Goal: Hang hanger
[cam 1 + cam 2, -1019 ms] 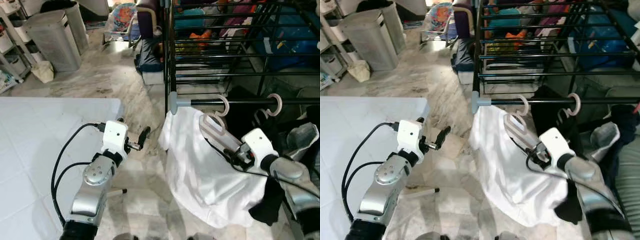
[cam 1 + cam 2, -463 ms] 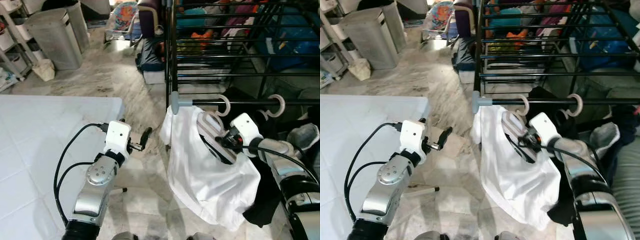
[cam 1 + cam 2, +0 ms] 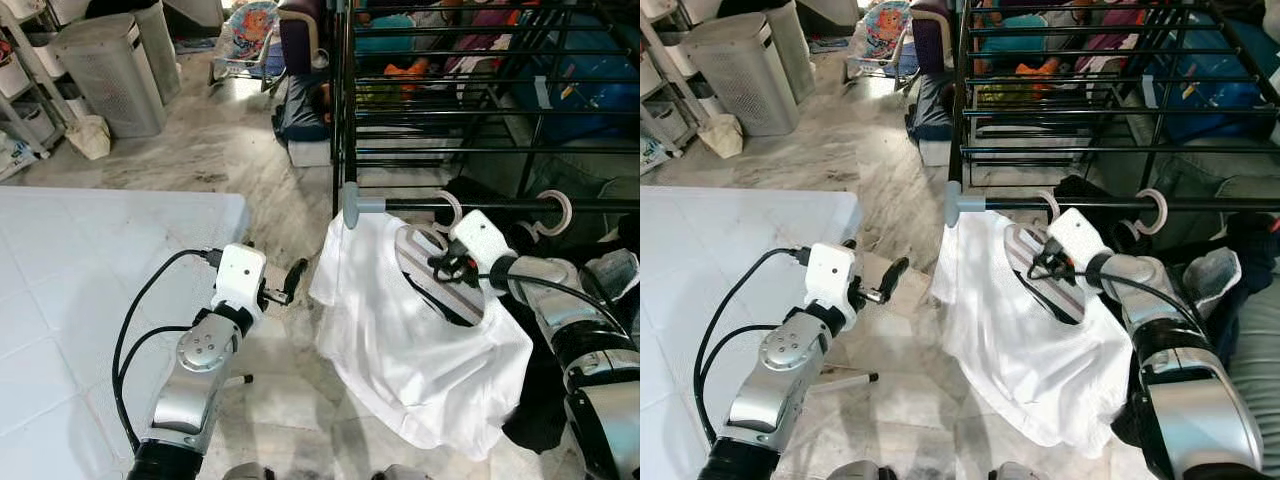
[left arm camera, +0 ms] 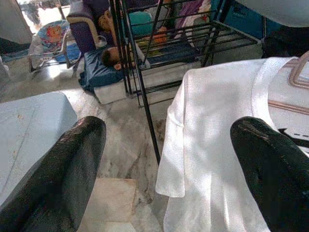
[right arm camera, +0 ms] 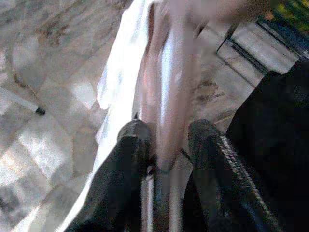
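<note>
A pink hanger (image 3: 441, 288) carries a white shirt (image 3: 400, 350). Its hook (image 3: 448, 211) sits at the black rail (image 3: 490, 205) of the clothes rack, close to the grey end cap (image 3: 352, 207). My right gripper (image 3: 442, 268) is shut on the hanger just below the hook. The right wrist view has both fingers (image 5: 133, 145) pressed against the pink hanger (image 5: 172, 111). My left gripper (image 3: 292, 280) hovers open over the floor, left of the shirt and apart from it, with its fingers (image 4: 72, 159) spread wide.
A second hook (image 3: 553, 212) hangs on the same rail to the right, over dark clothes (image 3: 590, 290). The black drying rack (image 3: 450, 90) stands behind. A white surface (image 3: 80, 280) lies at the left, grey bins (image 3: 105, 70) stand at the back left, and a thin stick (image 3: 235, 381) lies on the floor.
My right gripper has moved left toward the rail with the hanger. The shirt has shifted with it. The left arm has barely moved.
</note>
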Robot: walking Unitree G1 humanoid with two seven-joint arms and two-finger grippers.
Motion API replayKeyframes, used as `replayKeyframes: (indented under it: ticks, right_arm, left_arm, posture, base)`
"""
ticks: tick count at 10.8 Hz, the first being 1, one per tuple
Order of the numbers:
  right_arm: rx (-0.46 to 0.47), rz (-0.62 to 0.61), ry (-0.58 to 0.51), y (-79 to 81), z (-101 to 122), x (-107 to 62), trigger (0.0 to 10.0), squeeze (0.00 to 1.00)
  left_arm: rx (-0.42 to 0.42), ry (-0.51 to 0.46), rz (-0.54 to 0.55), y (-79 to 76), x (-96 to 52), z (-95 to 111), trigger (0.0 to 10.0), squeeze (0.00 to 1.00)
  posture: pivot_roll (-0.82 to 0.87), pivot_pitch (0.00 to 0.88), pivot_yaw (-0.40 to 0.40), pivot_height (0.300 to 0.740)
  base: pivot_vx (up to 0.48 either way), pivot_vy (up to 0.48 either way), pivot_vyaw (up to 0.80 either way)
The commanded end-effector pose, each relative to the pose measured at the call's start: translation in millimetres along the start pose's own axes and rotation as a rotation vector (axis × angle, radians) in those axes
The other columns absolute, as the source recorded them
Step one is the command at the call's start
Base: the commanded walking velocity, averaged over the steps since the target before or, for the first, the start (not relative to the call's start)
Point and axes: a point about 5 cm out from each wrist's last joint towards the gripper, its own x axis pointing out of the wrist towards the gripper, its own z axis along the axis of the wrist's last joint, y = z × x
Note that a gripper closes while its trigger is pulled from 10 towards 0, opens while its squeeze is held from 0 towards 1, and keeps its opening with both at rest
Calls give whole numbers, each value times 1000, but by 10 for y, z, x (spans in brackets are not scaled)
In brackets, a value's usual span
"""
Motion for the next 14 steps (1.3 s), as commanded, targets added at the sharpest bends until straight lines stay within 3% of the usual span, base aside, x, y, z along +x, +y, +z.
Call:
replayKeyframes:
  ticks: [1, 4, 9, 14]
  right_arm:
    - [-22, 9, -7, -24, 54, 2, 0, 0]
    - [-56, 94, 28, -17, 4, -29, 0, 0]
    - [-81, 120, 44, -45, 8, -47, 0, 0]
    - [-6, 104, -1, 8, 9, -5, 0, 0]
  left_arm:
    - [8, 15, 13, 25, -5, -15, 10000, 0]
    - [8, 16, 11, 16, 11, -19, 10000, 0]
    - [5, 16, 14, 6, 21, -25, 10000, 0]
    - [10, 18, 18, 15, 21, -31, 10000, 0]
  posture:
    - [-42, 4, 35, 740]
    - [-45, 1, 35, 740]
    - [-48, 0, 27, 740]
    - [-47, 0, 26, 740]
  base:
    - [0, 0, 0]
    - [0, 0, 0]
    - [0, 0, 0]
    - [0, 0, 0]
